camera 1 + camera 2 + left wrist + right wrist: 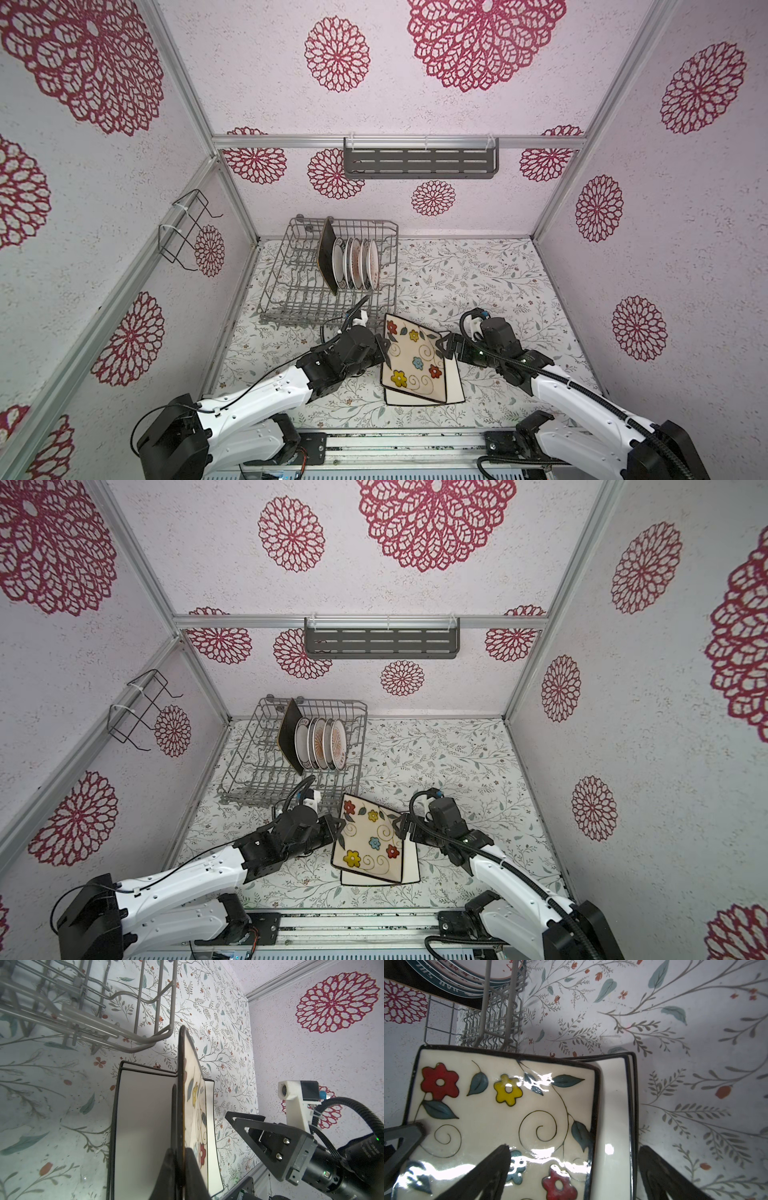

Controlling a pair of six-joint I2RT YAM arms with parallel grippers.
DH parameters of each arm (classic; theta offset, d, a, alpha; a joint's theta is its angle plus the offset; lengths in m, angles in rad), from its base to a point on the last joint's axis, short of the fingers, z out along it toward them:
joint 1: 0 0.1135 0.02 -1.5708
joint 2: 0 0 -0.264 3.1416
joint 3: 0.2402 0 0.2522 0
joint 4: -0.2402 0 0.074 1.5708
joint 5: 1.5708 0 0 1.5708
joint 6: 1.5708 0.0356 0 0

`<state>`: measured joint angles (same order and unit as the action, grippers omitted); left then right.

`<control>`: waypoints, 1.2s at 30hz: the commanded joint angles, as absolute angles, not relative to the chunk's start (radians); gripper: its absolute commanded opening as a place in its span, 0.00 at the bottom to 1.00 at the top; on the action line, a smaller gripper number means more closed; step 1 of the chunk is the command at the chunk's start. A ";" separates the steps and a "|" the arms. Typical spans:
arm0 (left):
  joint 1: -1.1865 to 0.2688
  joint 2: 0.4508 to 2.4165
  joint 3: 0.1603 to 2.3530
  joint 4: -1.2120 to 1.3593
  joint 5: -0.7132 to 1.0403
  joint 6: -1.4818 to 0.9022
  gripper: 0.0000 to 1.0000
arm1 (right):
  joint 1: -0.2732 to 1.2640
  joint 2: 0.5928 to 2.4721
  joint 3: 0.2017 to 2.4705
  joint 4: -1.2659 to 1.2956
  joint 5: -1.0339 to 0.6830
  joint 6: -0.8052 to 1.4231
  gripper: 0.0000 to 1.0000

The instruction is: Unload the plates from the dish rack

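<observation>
Nearest the arm bases, the left gripper is pinched tight on the left edge of the cream floral plate. The left wrist view shows that dark rim edge-on, squeezed between the two black fingers. The plate lies askew over two white black-rimmed plates stacked flat on the floral-patterned worktop. Its far corner reaches past them toward the dish rack, and whether it touches the stack cannot be told. On the opposite side, the right gripper has its jaws spread wide at the floral plate's right edge. In the right wrist view, one finger hangs over the painted face and the other sits out beyond the white plates' rims, gripping nothing. Farther back, on the left half of the worktop in both top views, stands the grey wire dish rack, with its near corner just beside the floral plate. A dark brown plate stands on edge among the tines near the rack's middle. Several small round plates with dark-blue rims are lined up upright just beside it, on the side toward the rack's right wall. Beyond the rack, a grey slotted shelf hangs on the back wall, and a small black wire holder hangs on the left wall.
</observation>
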<state>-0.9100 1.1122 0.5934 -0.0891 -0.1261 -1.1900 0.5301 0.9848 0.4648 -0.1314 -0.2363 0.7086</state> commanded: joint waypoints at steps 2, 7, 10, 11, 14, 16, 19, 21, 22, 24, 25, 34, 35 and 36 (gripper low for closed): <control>-0.931 1.093 0.605 0.076 -0.149 -1.257 0.00 | 0.529 0.975 0.456 -0.098 -0.246 0.712 0.99; -0.935 1.091 0.577 0.075 -0.156 -1.283 0.00 | 0.529 0.978 0.451 -0.092 -0.248 0.715 0.99; -0.939 1.096 0.563 0.076 -0.161 -1.296 0.00 | 0.529 0.982 0.448 -0.089 -0.249 0.716 0.99; -0.940 1.100 0.563 0.076 -0.157 -1.296 0.00 | 0.528 0.982 0.446 -0.089 -0.248 0.717 0.99; -0.944 1.115 0.563 0.077 -0.152 -1.298 0.00 | 0.529 0.986 0.446 -0.087 -0.249 0.717 0.99; -0.946 1.123 0.560 0.078 -0.148 -1.301 0.00 | 0.528 0.989 0.449 -0.086 -0.249 0.717 0.99; -0.949 1.126 0.544 0.088 -0.147 -1.314 0.01 | 0.529 0.994 0.457 -0.081 -0.254 0.702 0.99; -0.948 1.126 0.533 0.089 -0.147 -1.322 0.02 | 0.528 1.005 0.474 -0.095 -0.254 0.685 0.99; -0.948 1.125 0.529 0.089 -0.147 -1.324 0.02 | 0.529 1.015 0.483 -0.103 -0.254 0.675 0.99; -0.948 1.122 0.520 0.086 -0.146 -1.331 0.02 | 0.529 1.033 0.497 -0.108 -0.259 0.667 0.99; -0.950 1.122 0.516 0.084 -0.146 -1.333 0.02 | 0.528 1.042 0.498 -0.103 -0.262 0.667 0.99; -0.951 1.123 0.472 0.110 -0.142 -1.368 0.02 | 0.528 1.080 0.489 -0.023 -0.278 0.703 0.99; -0.951 1.126 0.473 0.108 -0.139 -1.367 0.02 | 0.529 1.085 0.489 -0.020 -0.282 0.703 0.99; -0.951 1.128 0.471 0.109 -0.136 -1.368 0.02 | 0.528 1.090 0.488 -0.014 -0.287 0.705 0.99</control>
<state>-0.9390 1.1301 0.4694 0.0624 -0.1352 -1.3273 0.5301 1.0794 0.4637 -0.0540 -0.2680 0.7006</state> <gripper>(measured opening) 0.094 0.989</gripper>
